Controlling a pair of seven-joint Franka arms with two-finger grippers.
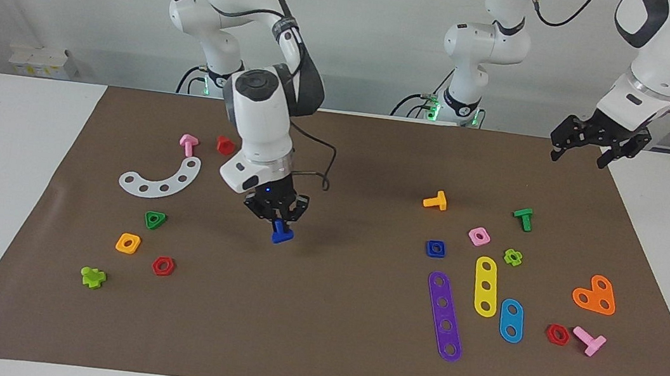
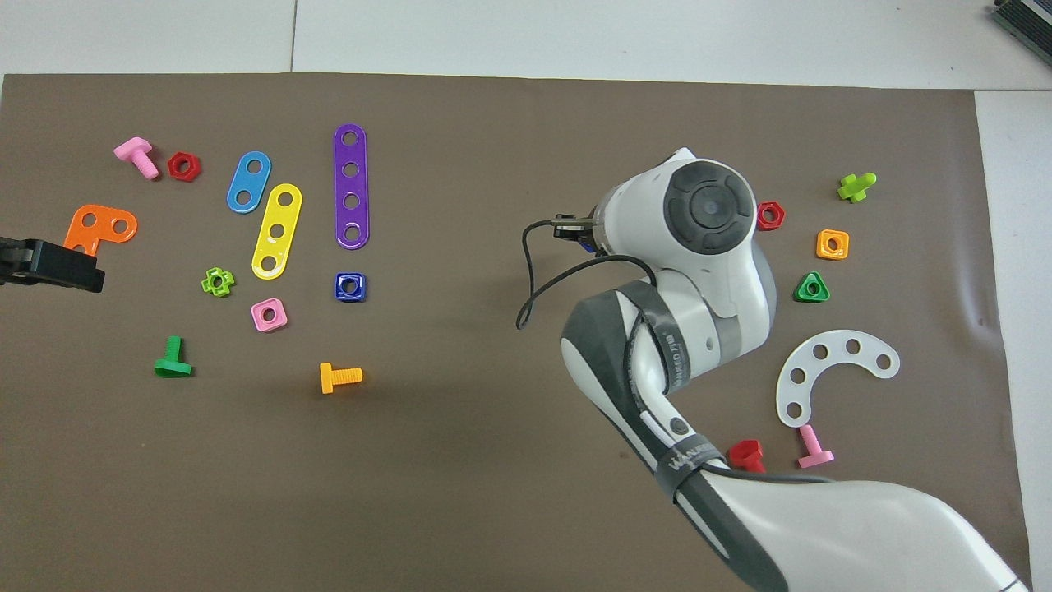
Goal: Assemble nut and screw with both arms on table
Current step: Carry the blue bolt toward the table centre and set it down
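Observation:
My right gripper point(image 1: 279, 223) points down over the middle of the brown mat point(image 1: 340, 355) and is shut on the dark-blue screw point(image 1: 282, 234), which hangs head down well above the mat. In the overhead view the right wrist point(image 2: 707, 210) hides the screw. The dark-blue square nut point(image 1: 435, 248) lies flat on the mat toward the left arm's end, beside the purple strip; it also shows in the overhead view point(image 2: 350, 286). My left gripper point(image 1: 582, 156) is open and empty, raised over the mat's edge at the left arm's end, and waits; the overhead view shows it too point(image 2: 49, 265).
Around the nut lie a pink square nut point(image 1: 479, 236), a light-green nut point(image 1: 513, 257), an orange screw point(image 1: 435, 201), a green screw point(image 1: 523, 219), and purple point(image 1: 444, 316), yellow point(image 1: 486, 286) and blue point(image 1: 511, 320) strips. Near the right arm lie a green triangular nut point(image 1: 154, 219), an orange-yellow nut point(image 1: 128, 243) and a white curved plate point(image 1: 160, 179).

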